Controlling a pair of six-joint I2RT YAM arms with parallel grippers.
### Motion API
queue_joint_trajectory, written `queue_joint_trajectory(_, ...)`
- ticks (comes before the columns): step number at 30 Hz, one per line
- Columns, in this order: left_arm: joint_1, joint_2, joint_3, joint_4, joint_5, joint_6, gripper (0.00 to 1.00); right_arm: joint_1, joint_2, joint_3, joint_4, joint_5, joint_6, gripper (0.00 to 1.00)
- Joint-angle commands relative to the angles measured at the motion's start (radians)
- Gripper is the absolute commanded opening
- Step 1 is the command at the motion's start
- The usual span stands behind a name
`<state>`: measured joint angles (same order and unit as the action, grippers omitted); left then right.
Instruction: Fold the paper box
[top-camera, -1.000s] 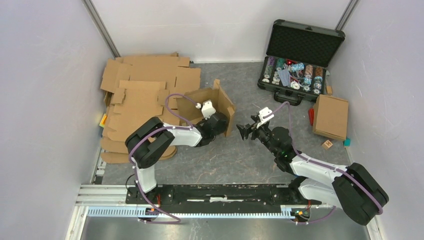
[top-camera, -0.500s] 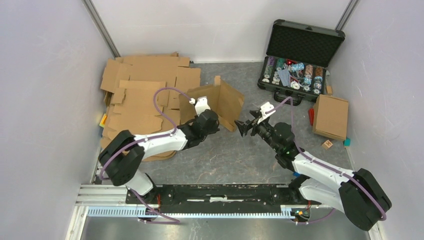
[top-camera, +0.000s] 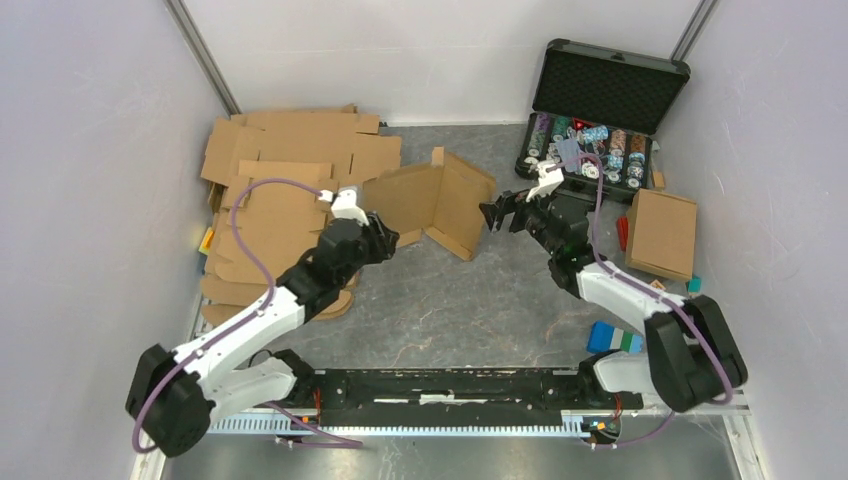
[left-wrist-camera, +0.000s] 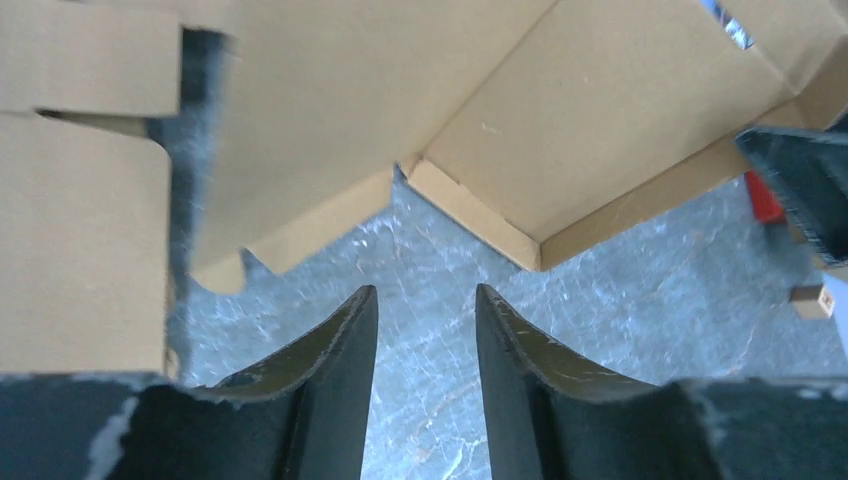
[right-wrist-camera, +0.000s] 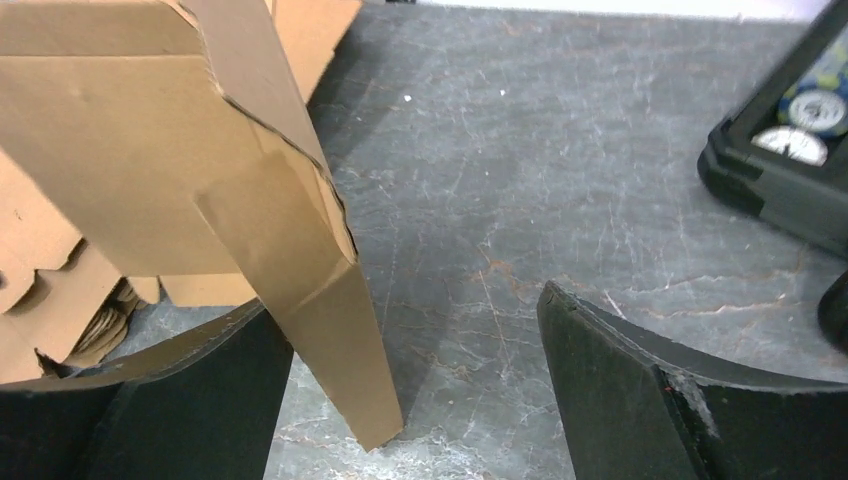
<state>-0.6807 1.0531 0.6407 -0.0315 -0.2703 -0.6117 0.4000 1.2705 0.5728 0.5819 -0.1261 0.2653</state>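
Tabletop (left-wrist-camera: 640, 280) shows between left tool (left-wrist-camera: 425, 293) and box (left-wrist-camera: 600, 120) edge.

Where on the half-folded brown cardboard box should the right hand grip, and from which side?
Its raised right-end flap, approached from the robot's right. The panel stands on edge, thin, and its free end sits between the open right hand's fingers.

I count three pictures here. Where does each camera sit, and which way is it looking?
Top external: fixed above and behind the bases, looking down on the table; shows the left arm and right arm.
Left wrist: rides that arm, looking along the open left pincer toward the half-folded box.
Right wrist: looks past the open right pincer at the box's flap, the black case at the edge.
Shared: all three see the box and the grey table.
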Motion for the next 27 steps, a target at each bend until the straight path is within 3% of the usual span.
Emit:
queue_joint_trajectory(1, 0.080, -0.068, 0.017, -0.052, 0.123, 0.111, 0.52, -0.061, 0.109, 0.056, 0.111, -0.185, 0.126, 0.92)
queue_joint_trajectory(7, 0.143, -0.123, -0.046, 0.016, 0.177, 0.062, 0.68, -0.084, 0.172, 0.094, 0.159, -0.227, 0.157, 0.89)
queue_joint_trajectory(13, 0.180, -0.172, -0.131, 0.156, 0.288, -0.036, 0.70, -0.104, 0.323, 0.242, 0.131, -0.312, 0.243, 0.81)
queue_joint_trajectory(16, 0.180, -0.224, -0.121, 0.100, 0.316, -0.051, 0.70, -0.113, 0.390, 0.274, 0.121, -0.334, 0.297, 0.78)
queue_joint_trajectory(22, 0.183, -0.374, -0.127, -0.045, 0.293, -0.085, 0.76, -0.190, 0.474, 0.201, 0.281, -0.348, 0.495, 0.65)
queue_joint_trajectory(27, 0.185, -0.406, -0.124, -0.083, 0.284, -0.089, 0.78, -0.215, 0.531, 0.187, 0.394, -0.413, 0.564, 0.51)
